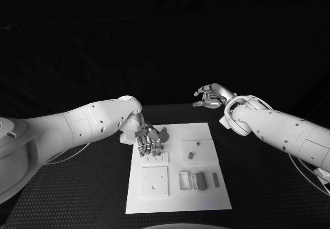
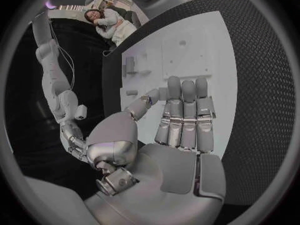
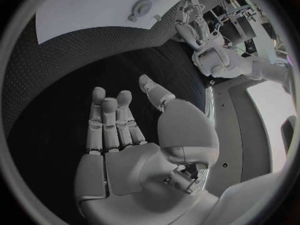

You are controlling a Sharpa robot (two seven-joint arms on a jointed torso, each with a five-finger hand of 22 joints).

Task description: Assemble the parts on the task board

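Grey parts lie on the white task board (image 1: pixel 177 200): a short peg (image 1: pixel 189 155) just beside the left hand (image 1: pixel 149 140), on its inner side, long axis running away from the robot. That hand hovers, pointing steeply down, over the board's far corner, fingers straight and close together, holding a small grey part between thumb and forefinger. It is much nearer than the right hand (image 1: pixel 212 96), which hangs empty, loosely spread, beyond the board's far edge. A small open tray (image 1: pixel 184 181) nearer the robot looks empty; a block (image 1: pixel 201 181) and a rod (image 1: pixel 216 179) lie beside it.
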